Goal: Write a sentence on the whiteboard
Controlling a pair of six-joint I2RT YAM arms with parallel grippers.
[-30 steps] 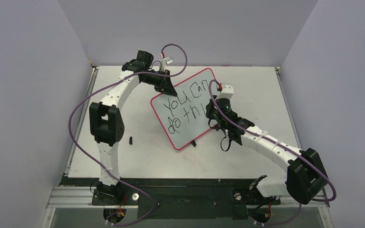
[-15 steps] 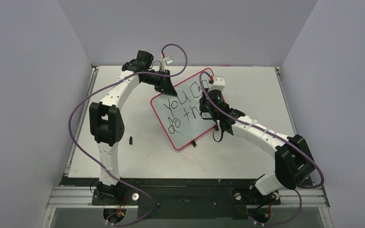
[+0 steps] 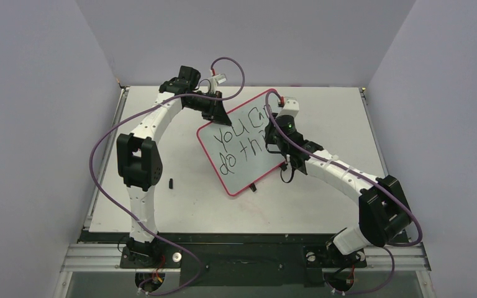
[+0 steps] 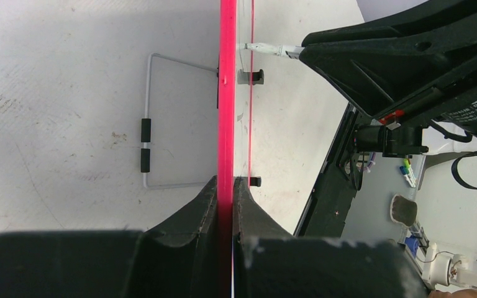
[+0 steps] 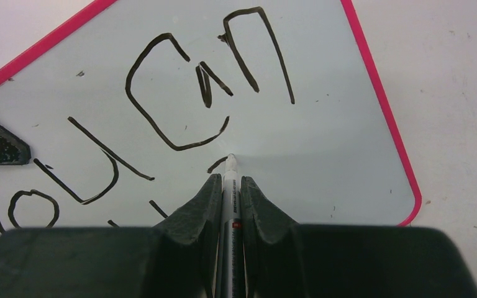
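The whiteboard (image 3: 248, 171), white with a red rim, lies askew at mid table. The sentence (image 3: 243, 131) reads "YOU CAN" over "do th"; my right arm hides the letters after that. My left gripper (image 3: 218, 115) is shut on the board's far-left rim, which shows edge-on in the left wrist view (image 4: 227, 93) between the jaws of that gripper (image 4: 227, 186). My right gripper (image 3: 276, 140) is shut on a marker (image 5: 230, 186). Its tip touches the whiteboard (image 5: 323, 155) just below the letters "CAn" (image 5: 205, 93), beside a short fresh stroke.
A small black cap (image 3: 171, 182) lies on the table (image 3: 323, 105) left of the board. The left wrist view shows a wire stand (image 4: 147, 124) on one side of the rim and two black clips (image 4: 253, 76) on the other. Grey walls close in three sides.
My right gripper has moved slightly away with the marker, to just under "CAN". It now covers the stroke after "th". The left gripper and board have not moved.
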